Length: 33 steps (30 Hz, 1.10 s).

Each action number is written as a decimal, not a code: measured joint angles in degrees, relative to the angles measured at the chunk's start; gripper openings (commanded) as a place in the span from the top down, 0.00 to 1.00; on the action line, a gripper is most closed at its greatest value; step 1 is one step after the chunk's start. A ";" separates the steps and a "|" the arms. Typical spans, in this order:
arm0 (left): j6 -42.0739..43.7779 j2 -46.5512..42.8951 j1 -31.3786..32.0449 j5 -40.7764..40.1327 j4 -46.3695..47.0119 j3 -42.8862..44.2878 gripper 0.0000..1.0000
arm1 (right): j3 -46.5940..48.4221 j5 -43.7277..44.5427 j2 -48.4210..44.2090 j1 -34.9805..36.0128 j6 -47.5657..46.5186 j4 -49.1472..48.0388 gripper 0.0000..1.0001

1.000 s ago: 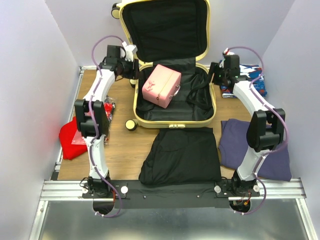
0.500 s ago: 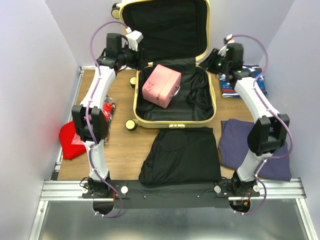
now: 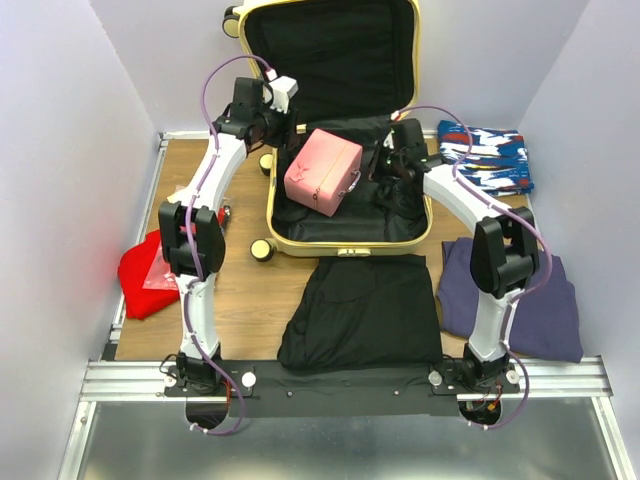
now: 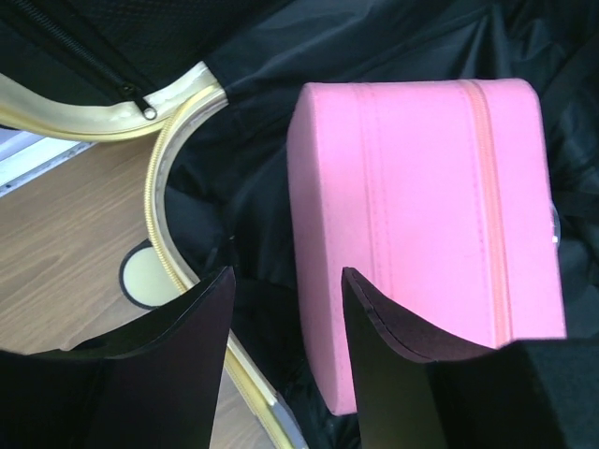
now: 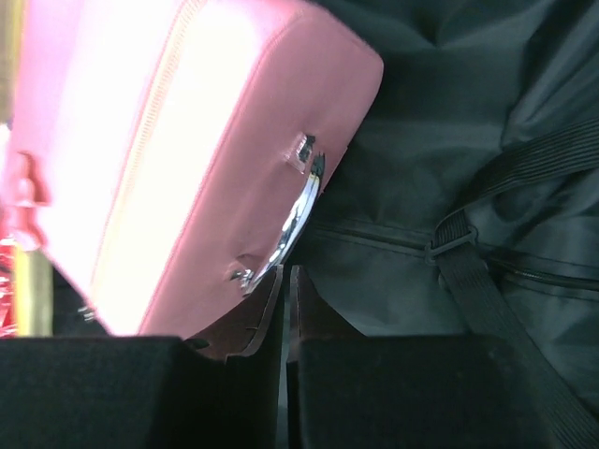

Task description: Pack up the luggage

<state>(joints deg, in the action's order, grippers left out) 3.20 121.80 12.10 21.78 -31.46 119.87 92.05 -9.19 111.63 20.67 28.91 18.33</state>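
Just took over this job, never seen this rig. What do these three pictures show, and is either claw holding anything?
The wide picture looks down from above and behind the left arm and right arm, bolted at the table's near edge. The other two come from cameras on their wrists. The open luggage holds a pink case. Around it lie a black garment, a purple garment, a patterned blue cloth and a red item. The left gripper is open above the luggage rim, beside the case. The right gripper is nearly shut by the case's metal handle; neither visibly holds anything.
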 measured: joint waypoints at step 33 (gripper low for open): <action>-1.11 2.95 1.70 1.31 -1.42 -0.74 0.52 | 8.76 4.00 7.54 3.30 -8.26 2.34 0.64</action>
<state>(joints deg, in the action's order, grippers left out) 2.09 124.75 13.80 23.09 -32.88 119.13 100.82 -5.19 119.17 23.97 20.64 20.67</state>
